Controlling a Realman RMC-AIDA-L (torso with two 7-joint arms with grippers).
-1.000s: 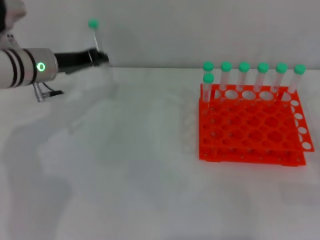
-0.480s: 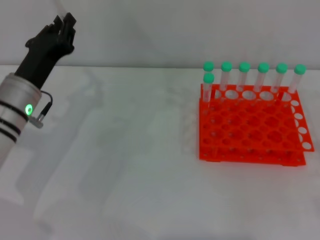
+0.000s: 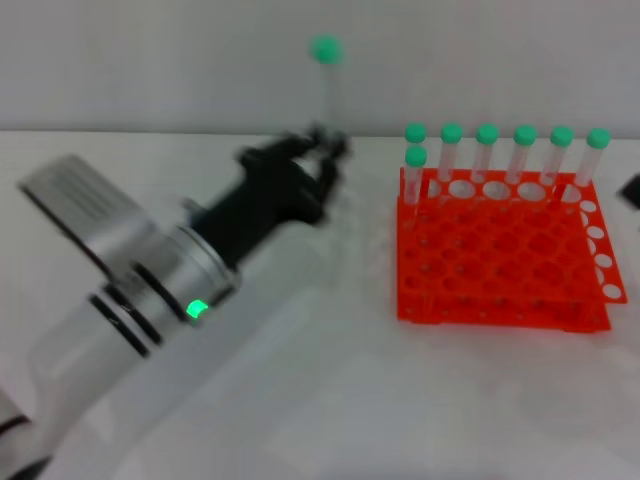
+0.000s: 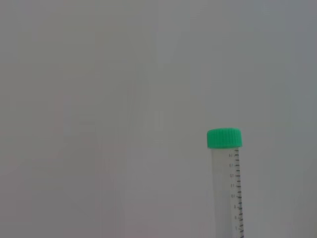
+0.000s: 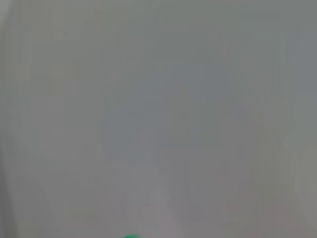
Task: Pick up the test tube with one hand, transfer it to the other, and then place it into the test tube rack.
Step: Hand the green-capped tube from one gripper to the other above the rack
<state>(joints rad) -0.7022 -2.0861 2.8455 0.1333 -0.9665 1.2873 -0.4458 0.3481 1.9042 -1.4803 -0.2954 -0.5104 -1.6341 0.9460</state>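
1. The counter [image 3: 330, 400] in front of the test tube rack [image 3: 500, 260] is bare, so a pincer could pass there.
2. Seven green-capped tubes [image 3: 487, 150] stand along the rack's far side like a fence. Nothing could go through them.
3. The holes nearer to us in the rack are open from above.
4. The left arm [image 3: 130, 290] lies slanted across the left half of the counter and blocks that way.
5. The left pincer [image 3: 325, 160] holds the test tube [image 3: 326, 80] upright, just beside the rack's left edge. The gap between them is narrow.
6. A dark bit [image 3: 630, 190] pokes in at the right edge.
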